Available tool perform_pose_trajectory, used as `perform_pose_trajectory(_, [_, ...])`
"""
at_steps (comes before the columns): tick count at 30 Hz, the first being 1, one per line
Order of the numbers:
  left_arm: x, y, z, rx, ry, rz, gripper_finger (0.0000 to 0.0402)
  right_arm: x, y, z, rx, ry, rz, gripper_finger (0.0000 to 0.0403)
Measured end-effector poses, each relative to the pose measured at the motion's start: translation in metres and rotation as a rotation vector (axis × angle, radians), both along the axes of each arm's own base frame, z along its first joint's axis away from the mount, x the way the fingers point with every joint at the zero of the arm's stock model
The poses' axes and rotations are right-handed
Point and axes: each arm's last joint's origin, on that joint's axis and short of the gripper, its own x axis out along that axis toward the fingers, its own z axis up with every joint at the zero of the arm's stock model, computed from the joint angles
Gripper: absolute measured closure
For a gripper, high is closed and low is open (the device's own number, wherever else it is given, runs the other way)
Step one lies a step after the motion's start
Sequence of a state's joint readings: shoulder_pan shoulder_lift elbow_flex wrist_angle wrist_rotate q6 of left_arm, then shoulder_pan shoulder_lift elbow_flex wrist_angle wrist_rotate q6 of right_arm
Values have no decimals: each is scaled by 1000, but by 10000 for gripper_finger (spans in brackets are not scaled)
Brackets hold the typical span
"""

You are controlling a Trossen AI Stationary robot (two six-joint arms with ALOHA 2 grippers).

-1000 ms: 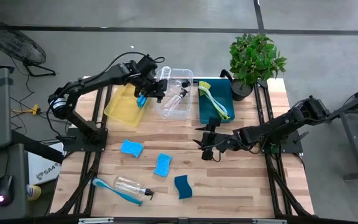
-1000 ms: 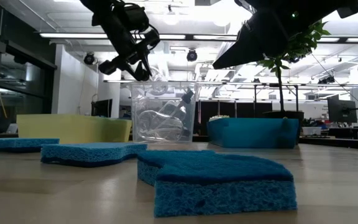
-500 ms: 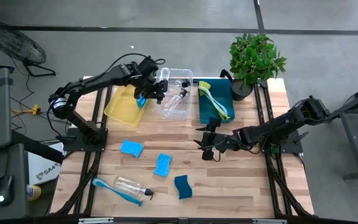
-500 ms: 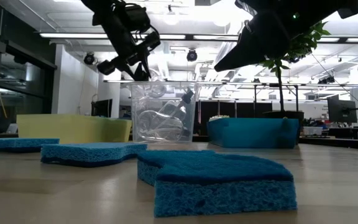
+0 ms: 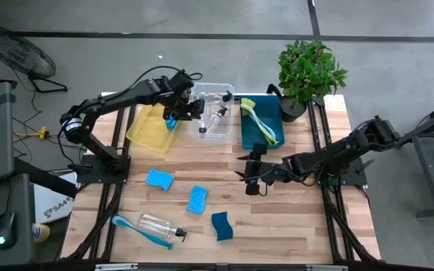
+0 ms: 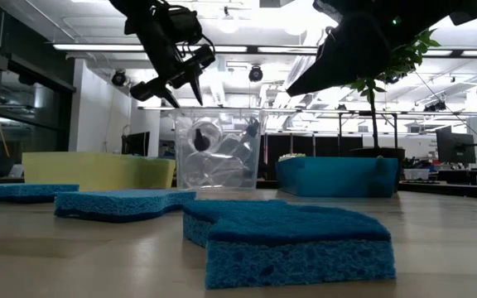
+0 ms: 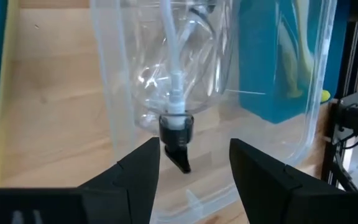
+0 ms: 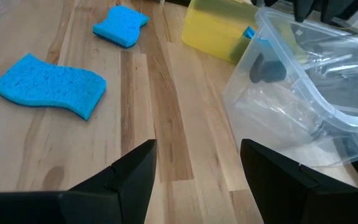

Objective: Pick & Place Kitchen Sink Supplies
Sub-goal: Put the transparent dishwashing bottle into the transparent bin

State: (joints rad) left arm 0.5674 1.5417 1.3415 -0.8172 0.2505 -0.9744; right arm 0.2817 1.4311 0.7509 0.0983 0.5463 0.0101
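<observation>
My left gripper point(image 5: 190, 107) point(image 7: 194, 149) hangs open above the clear bin point(image 5: 218, 132). A clear bottle point(image 7: 182, 74) lies inside the bin right under the fingers, its black top point(image 6: 201, 136) toward them; a second bottle point(image 5: 218, 117) lies beside it. One blue sponge point(image 5: 170, 122) sits in the yellow bin point(image 5: 148, 129). A yellow-green brush point(image 5: 258, 120) lies in the teal bin point(image 5: 255, 139). On the table lie three blue sponges point(image 5: 159, 179) point(image 5: 197, 199) point(image 5: 221, 224), a clear bottle point(image 5: 159, 224) and a blue brush point(image 5: 130, 226). My right gripper point(image 5: 249, 179) point(image 8: 197, 149) hovers open near the table's middle.
A potted green plant point(image 5: 309, 71) stands at the far right corner behind the teal bin. The three bins line the far edge. Bare wood point(image 5: 292, 226) lies on the near right part of the table.
My left gripper has opened above the clear bin, its fingers now spread apart. A clear bottle with a black top has dropped into the bin and lies there beside the other bottle. The right arm has kept still.
</observation>
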Motion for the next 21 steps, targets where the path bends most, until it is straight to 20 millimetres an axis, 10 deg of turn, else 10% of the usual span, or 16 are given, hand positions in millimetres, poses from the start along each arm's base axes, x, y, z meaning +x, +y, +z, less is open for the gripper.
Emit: perform_pose_trajectory(21, [-20, -13, 32, 291, -53, -302, 211, -3, -1, -4, 12, 42, -15, 176])
